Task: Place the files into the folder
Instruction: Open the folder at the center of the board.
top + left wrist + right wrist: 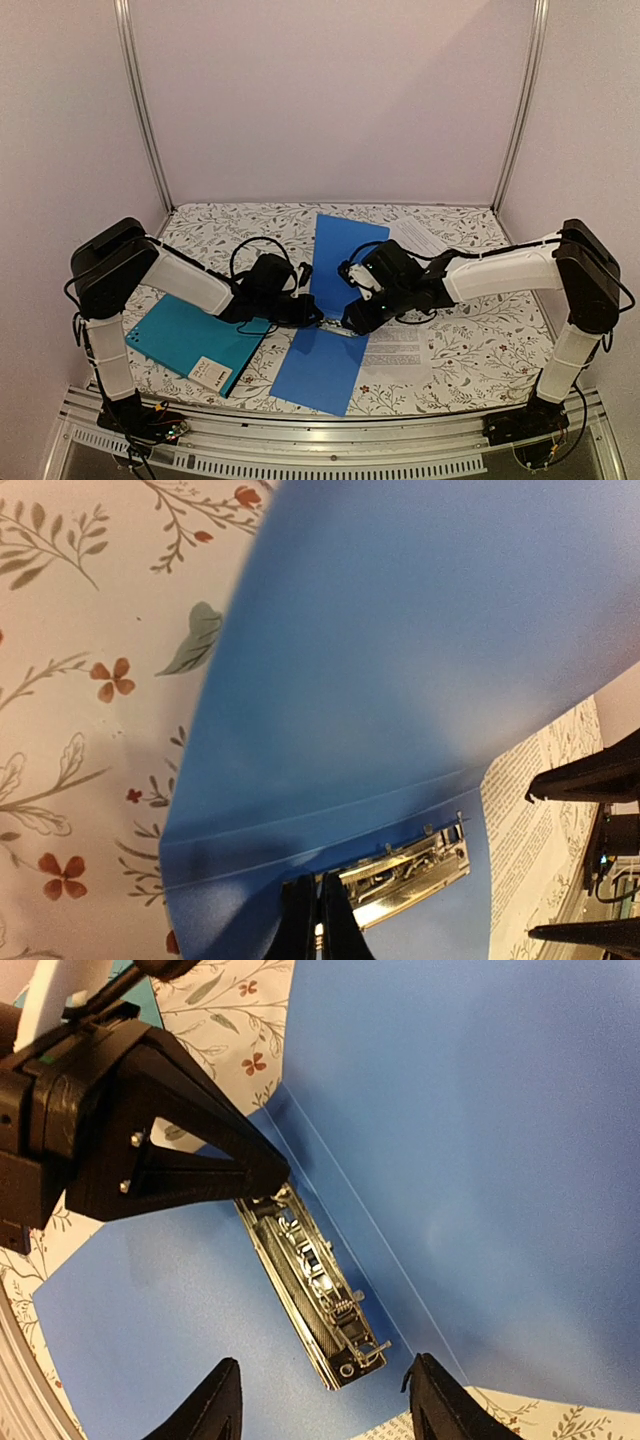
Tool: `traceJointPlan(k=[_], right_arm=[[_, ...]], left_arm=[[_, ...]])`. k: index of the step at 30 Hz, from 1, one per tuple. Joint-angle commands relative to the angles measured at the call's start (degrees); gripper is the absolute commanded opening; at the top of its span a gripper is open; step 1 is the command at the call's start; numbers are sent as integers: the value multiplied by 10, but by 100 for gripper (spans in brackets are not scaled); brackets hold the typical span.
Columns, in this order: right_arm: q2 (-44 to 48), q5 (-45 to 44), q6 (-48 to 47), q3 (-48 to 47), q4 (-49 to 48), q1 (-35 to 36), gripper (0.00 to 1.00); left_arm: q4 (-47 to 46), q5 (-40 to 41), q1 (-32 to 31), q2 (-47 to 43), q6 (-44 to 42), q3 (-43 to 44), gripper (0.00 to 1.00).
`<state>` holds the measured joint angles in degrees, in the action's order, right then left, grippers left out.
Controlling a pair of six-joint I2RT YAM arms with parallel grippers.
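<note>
Two arms at the clip of an open blue folder; teal folder and files lie apart on the counter [220,225].

The closed teal folder [180,340], with its white label [212,372] at the near corner, lies well left of the left jaws. The left jaws are together, fingertips [300,920] at one end of the metal clip [315,1285]; whether they pinch it cannot be told. The clip sits beside the spine of the blue folder [320,375], which lies open between both arms. The right jaws are apart, and the clip's other end lies between the right fingertips [215,1405], untouched. The first file sheet [395,348] lies just right of the right jaws. The second file sheet [420,238] lies beyond them.
</note>
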<state>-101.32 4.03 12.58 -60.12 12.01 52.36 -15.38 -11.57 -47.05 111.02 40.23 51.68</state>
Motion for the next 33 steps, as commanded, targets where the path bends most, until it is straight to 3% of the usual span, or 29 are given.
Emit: traceJointPlan(k=[1,12,20,33], right_arm=[[-35,-29,-50,-34,22,-2,60],[-107,-3,-119,-58,14,-2,60],[-122,1,-147,-31,-15,-2,46],[-124,-16,-155,5,-32,-2,34]], left_arm=[[101,19,-3,17,-17,-29,0],[104,23,-4,17,-23,-28,0],[108,29,-6,7,-23,-31,0],[134,62,-28,23,-26,-6,0]])
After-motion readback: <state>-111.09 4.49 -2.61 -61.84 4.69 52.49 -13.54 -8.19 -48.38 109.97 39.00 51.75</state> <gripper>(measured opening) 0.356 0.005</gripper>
